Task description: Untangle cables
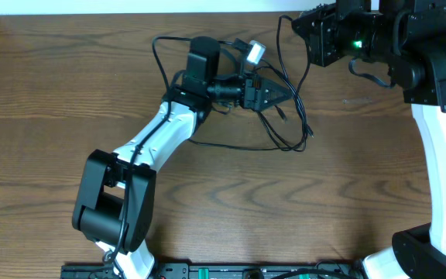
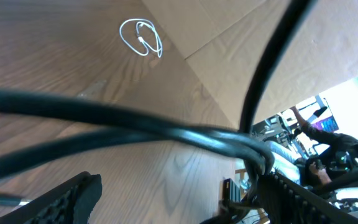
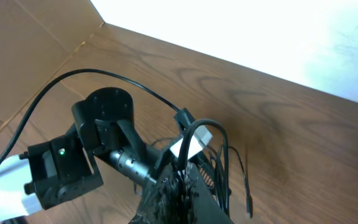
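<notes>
Between the spread fingers (image 2: 73, 196) of the left gripper (image 1: 277, 93) run the thin black flexible cables (image 2: 104, 115); two strands cross the gap side by side and merge near the far finger; contact with the pads cannot be judged from the wrist view.
Left gripper: released, jaws wide, nothing pinched.
Behind and around its wrist, more black loops drape; its pale rectangular wrist camera (image 1: 254, 52) sits just beside the wrist housing.
Ahead of the left gripper, well apart from the black bundle, the short white cable (image 2: 140, 38) lies in its own small coil; judged already separate.
Right gripper (image 3: 173, 202): clenched, holding black cable, hanging above the bundle and looking down on it.
The black bundle hangs from the right gripper above the brown wood-grain table (image 1: 285, 209).

Risks, as judgement: closing on both strands at once would pull the crossing tighter, not apart; loops over the left wrist could snag on retreat and drag the whole bundle; the wrist camera may catch in a loop and jam the pull.
</notes>
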You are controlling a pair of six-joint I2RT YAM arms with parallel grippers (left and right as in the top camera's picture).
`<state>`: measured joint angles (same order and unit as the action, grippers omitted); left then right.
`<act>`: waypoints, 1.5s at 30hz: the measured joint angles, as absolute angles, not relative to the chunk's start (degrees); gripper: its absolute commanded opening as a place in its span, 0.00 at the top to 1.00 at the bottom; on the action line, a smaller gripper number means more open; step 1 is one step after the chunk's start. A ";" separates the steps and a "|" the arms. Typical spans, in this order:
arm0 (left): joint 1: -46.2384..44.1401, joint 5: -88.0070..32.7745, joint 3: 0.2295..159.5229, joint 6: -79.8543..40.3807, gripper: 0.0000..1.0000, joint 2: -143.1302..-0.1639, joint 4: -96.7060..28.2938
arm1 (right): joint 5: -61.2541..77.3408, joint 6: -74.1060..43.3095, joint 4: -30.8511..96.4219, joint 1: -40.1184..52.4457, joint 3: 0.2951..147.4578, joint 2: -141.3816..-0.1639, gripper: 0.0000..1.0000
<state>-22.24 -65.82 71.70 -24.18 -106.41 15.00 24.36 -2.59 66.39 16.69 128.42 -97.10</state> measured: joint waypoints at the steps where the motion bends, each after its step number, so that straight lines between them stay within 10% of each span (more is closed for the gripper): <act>1: -22.57 -65.65 71.70 -24.16 0.14 -106.41 15.70 | 24.34 -2.59 66.52 16.69 128.42 -97.10 0.99; 16: -25.08 -49.50 71.70 -36.49 0.27 -106.41 19.99 | 23.97 -2.59 66.67 16.69 128.40 -97.10 0.99; 23: -29.93 -35.83 71.70 -38.13 0.92 -106.41 15.05 | 23.40 -2.59 66.98 16.69 128.40 -97.10 0.99; 36: -19.09 -37.04 71.57 -38.76 0.92 -98.26 -4.56 | 15.07 -5.93 67.02 8.69 128.40 -98.02 0.98; 45: -17.54 -51.09 71.59 -38.39 0.92 -90.76 -9.63 | 25.54 0.64 68.71 10.13 128.27 -106.52 0.68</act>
